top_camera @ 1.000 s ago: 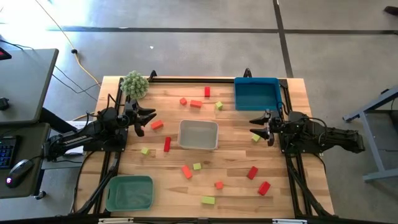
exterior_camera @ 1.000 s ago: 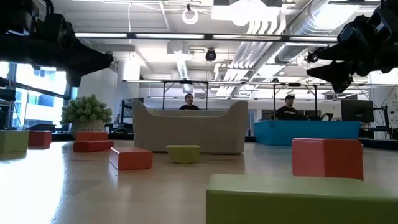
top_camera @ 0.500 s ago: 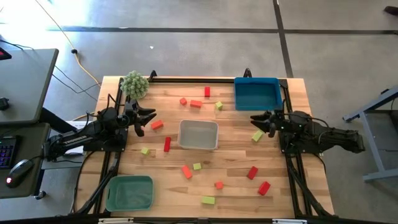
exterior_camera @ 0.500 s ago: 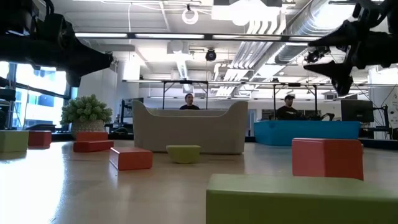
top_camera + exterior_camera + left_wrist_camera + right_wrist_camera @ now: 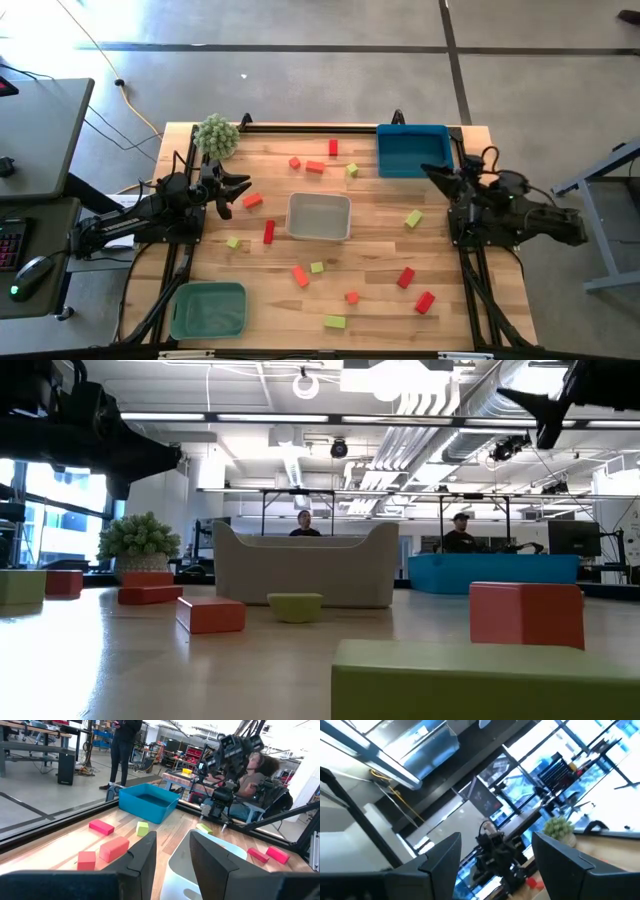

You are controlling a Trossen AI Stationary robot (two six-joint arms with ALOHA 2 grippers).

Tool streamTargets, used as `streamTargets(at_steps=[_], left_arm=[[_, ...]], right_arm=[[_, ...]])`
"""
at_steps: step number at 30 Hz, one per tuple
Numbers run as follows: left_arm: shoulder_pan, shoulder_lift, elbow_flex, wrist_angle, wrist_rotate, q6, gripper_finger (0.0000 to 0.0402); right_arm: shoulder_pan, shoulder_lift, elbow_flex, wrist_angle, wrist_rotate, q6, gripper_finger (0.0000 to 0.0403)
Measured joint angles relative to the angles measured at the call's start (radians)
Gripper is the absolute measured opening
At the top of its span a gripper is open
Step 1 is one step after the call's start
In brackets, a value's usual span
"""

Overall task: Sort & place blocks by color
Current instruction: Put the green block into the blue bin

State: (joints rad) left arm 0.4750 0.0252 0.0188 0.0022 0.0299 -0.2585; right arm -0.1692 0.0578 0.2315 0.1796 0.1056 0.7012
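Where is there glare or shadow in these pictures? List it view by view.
High view: sunlight washes out the floor beyond the table's far left corner, while the table is evenly lit. Low view: the ceiling lights glare, and the left arm shows as a dark silhouette against them. Right wrist view: bright windows dominate.

Bright, even indoor light, sunlit glare washing the floor [image 5: 150, 25] at far left, ceiling strip lights [image 5: 270, 418] overhead, nearest yellow-green block [image 5: 480, 680] blurred, soft shadows on the bench [image 5: 370, 250]
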Motion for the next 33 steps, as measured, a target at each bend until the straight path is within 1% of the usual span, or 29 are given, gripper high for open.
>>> streamTargets(at_steps=[3,5,7,9,12,15,17,20,23,27,33], left_arm=[[0.0,0.0,0.0,0.0,0.0,0.0,0.0106],[0.0,0.0,0.0,0.0,0.0,0.0,0.0106],[0.0,0.0,0.0,0.0,0.0,0.0,0.0106],[0.0,0.0,0.0,0.0,0.0,0.0,0.0106],[0.0,0.0,0.0,0.0,0.0,0.0,0.0106],[0.0,0.0,0.0,0.0,0.0,0.0,0.0106],[0.0,0.0,0.0,0.0,0.0,0.0,0.0106],[0.0,0.0,0.0,0.0,0.0,0.0,0.0106],[0.0,0.0,0.0,0.0,0.0,0.0,0.0106],[0.0,0.0,0.0,0.0,0.0,0.0,0.0106],[0.0,0.0,0.0,0.0,0.0,0.0,0.0106]], right_arm=[[0.0,0.048,0.106,-0.11,0.019,-0.029,0.0232],[0.0,0.093,0.186,-0.238,0.044,-0.015,0.0232],[0.0,0.143,0.266,-0.392,0.079,0.033,0.0232],[0.0,0.201,0.341,-0.545,0.108,0.115,0.0232],[0.0,0.289,0.431,-0.74,0.128,0.286,0.0232],[0.0,0.368,0.492,-0.869,0.127,0.43,0.0232],[0.0,0.412,0.517,-0.919,0.122,0.512,0.0232],[0.0,0.468,0.535,-0.945,0.111,0.614,0.0232],[0.0,0.517,0.536,-0.946,0.047,0.706,0.0232],[0.0,0.583,0.536,-0.962,-0.056,0.77,0.0232],[0.0,0.674,0.536,-1.034,-0.091,0.867,0.0232]])
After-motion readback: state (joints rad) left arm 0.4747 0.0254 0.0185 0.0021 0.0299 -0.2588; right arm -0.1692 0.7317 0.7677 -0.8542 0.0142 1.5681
